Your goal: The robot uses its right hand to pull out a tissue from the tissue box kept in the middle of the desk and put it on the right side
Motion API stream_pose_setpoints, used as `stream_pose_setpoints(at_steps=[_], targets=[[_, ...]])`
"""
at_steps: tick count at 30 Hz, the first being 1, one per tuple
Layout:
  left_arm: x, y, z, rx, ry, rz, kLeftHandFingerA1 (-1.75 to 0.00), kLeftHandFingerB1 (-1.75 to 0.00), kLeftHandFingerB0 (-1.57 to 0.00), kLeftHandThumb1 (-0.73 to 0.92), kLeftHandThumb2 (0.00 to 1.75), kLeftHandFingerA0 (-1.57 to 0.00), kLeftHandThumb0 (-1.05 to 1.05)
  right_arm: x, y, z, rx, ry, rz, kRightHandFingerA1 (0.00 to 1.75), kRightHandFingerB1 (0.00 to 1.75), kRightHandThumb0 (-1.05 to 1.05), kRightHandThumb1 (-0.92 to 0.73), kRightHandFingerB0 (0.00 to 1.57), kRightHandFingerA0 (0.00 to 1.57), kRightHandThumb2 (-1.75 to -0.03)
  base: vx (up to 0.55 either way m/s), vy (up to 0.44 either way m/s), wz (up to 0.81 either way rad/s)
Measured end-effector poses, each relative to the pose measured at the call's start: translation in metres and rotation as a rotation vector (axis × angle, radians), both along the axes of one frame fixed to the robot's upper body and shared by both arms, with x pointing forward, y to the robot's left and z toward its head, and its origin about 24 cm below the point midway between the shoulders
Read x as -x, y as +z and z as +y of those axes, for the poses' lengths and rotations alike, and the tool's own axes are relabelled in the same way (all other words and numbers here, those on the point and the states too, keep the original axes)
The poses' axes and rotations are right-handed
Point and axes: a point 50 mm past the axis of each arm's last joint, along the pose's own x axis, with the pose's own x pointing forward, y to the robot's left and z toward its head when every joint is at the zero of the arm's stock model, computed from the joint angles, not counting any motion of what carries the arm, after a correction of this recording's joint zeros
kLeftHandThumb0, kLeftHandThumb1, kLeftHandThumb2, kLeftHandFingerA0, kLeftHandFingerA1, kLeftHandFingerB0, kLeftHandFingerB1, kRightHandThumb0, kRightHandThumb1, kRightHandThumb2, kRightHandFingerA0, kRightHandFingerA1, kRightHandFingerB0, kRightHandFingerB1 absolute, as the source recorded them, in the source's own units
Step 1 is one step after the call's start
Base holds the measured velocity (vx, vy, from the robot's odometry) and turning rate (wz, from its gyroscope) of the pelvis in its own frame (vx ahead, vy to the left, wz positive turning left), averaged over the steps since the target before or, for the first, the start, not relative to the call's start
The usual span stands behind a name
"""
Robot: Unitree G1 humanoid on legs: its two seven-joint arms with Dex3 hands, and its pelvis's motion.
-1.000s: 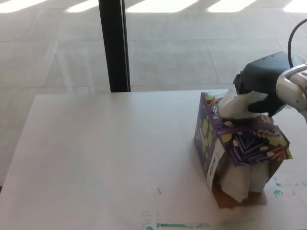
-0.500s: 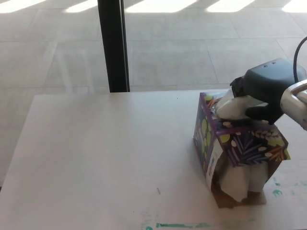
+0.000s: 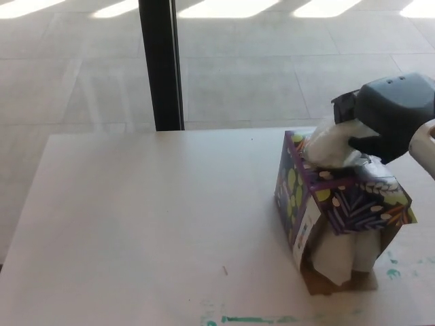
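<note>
Head view. The tissue box (image 3: 340, 210), printed in purple with leaf patterns, stands on the white desk (image 3: 149, 224) at about 4 o'clock from the picture's centre, well toward the right edge. Its near end is torn open, and white paper (image 3: 343, 255) hangs out of that opening down to the desk surface. From the top slot a white tissue (image 3: 329, 146) rises, bunched and crumpled, at roughly 12 o'clock of the box. The right hand (image 3: 384, 125), black, enters from 3 o'clock with its silver forearm (image 3: 427, 146) just showing at the frame's edge; its fingers (image 3: 367, 144) are closed on the upper part of the tissue, which remains partly inside the slot. The left hand does not appear. Green marks (image 3: 251, 318) lie on the desk at 6 o'clock, along the near edge, and further green specks (image 3: 393, 273) sit just right of the box's base. A dark vertical post (image 3: 160, 64) stands behind the desk at 11 o'clock, against a pale tiled floor (image 3: 272, 61).
</note>
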Motion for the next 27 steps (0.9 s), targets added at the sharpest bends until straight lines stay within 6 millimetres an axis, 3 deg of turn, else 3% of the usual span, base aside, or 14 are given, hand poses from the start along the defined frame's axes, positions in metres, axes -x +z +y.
stream_pose_setpoints(at_steps=[2, 3, 4, 5, 7, 8, 9, 10, 12, 15, 16, 17, 20, 27], targets=[[0.001, 0.0, 0.0, 0.0, 0.001, 0.002, -1.12, -1.04, -0.71, 0.46, 0.8, -0.83, -1.05, 0.0, 0.005, -0.002, -0.021, -0.001, -0.032, 1.75, 1.39, -0.31, -0.7, 0.74, 0.99, -0.83, 0.0, 0.0, 0.0], [0.001, 0.0, 0.0, 0.0, 0.001, 0.003, -1.13, -1.05, -0.7, 0.46, 0.81, -0.84, -1.05, 0.0, 0.007, -0.004, -0.031, -0.002, -0.047, 1.75, 1.41, -0.29, -0.8, 0.66, 0.92, -0.79, 0.0, 0.0, 0.0], [0.001, 0.0, 0.0, 0.0, 0.001, 0.004, -1.13, -1.05, -0.7, 0.46, 0.81, -0.82, -1.05, 0.0, 0.009, -0.005, -0.042, -0.004, -0.063, 1.75, 1.35, -0.31, -0.67, 0.78, 1.01, -0.88, 0.0, 0.0, 0.0], [0.002, 0.0, 0.0, -0.001, 0.001, 0.005, -1.13, -1.06, -0.71, 0.47, 0.82, -0.85, -1.05, 0.0, 0.011, -0.006, -0.051, -0.005, -0.077, 1.75, 1.31, -0.29, -0.66, 0.72, 1.17, -0.86, 0.0, 0.0, 0.0], [0.003, -0.001, 0.0, -0.001, 0.002, 0.007, -1.13, -1.06, -0.71, 0.47, 0.82, -0.85, -1.05, 0.0, 0.017, -0.01, -0.075, -0.011, -0.115, 1.75, 1.31, -0.29, -0.66, 0.72, 1.17, -0.86, 0.0, 0.0, 0.0], [0.003, -0.001, 0.0, -0.001, 0.002, 0.008, -1.11, -1.05, -0.72, 0.47, 0.79, -0.86, -1.05, -0.001, 0.02, -0.011, -0.084, -0.013, -0.13, 1.75, 1.52, -0.26, -0.88, 0.49, 0.9, -0.79, 0.0, 0.0, 0.0], [0.003, -0.001, 0.0, -0.001, 0.002, 0.009, -1.12, -1.05, -0.74, 0.45, 0.81, -0.87, -1.05, -0.001, 0.023, -0.012, -0.093, -0.015, -0.145, 1.7, 1.26, -0.24, -0.62, 0.78, 1.21, -0.92, 0.0, 0.0, 0.0], [0.004, -0.001, 0.0, -0.001, 0.003, 0.01, -1.13, -1.06, -0.76, 0.46, 0.81, -0.86, -1.05, -0.001, 0.028, -0.015, -0.11, -0.019, -0.173, 1.75, 1.27, -0.32, -0.68, 0.8, 1.03, -0.88, 0.0, 0.0, 0.0], [0.005, -0.001, 0.0, -0.001, 0.003, 0.012, -1.13, -1.06, -0.76, 0.46, 0.81, -0.86, -1.05, -0.001, 0.036, -0.018, -0.131, -0.024, -0.21, 1.75, 1.27, -0.32, -0.68, 0.8, 1.03, -0.88, 0.0, 0.0, 0.0], [0.006, -0.002, 0.0, -0.001, 0.004, 0.016, -1.13, -1.05, -0.73, 0.45, 0.79, -0.86, -1.05, -0.001, 0.048, -0.023, -0.171, -0.033, -0.273, 1.69, 1.24, -0.23, -0.61, 0.84, 1.21, -0.94, 0.0, 0.0, 0.0], [0.007, -0.002, 0.0, -0.001, 0.004, 0.017, -1.13, -1.06, -0.72, 0.46, 0.79, -0.85, -1.05, 0.0, 0.053, -0.025, -0.189, -0.036, -0.297, 1.37, 1.09, -0.37, -0.57, 0.92, 1.27, -1.09, 0.0, 0.0, 0.0], [0.007, -0.002, 0.0, -0.001, 0.005, 0.018, -1.13, -1.05, -0.71, 0.45, 0.8, -0.84, -1.05, 0.0, 0.058, -0.027, -0.204, -0.038, -0.319, 1.75, 1.21, -0.32, -0.65, 0.85, 1.03, -0.9, 0.0, 0.0, 0.0], [0.009, -0.002, 0.001, -0.001, 0.006, 0.022, -1.11, -1.04, -0.73, 0.43, 0.78, -0.86, -1.05, 0.002, 0.073, -0.032, -0.248, -0.047, -0.39, 1.75, 1.42, -0.36, -0.68, 0.81, 1.03, -0.96, 0.0, 0.0, 0.0], [0.012, -0.003, 0.001, -0.002, 0.008, 0.029, -1.13, -1.04, -0.72, 0.43, 0.8, -0.85, -1.05, 0.008, 0.11, -0.052, -0.376, -0.095, -0.562, 1.75, 1.43, -0.36, -0.73, 0.8, 1.02, -0.87, 0.0, 0.0, 0.0]])
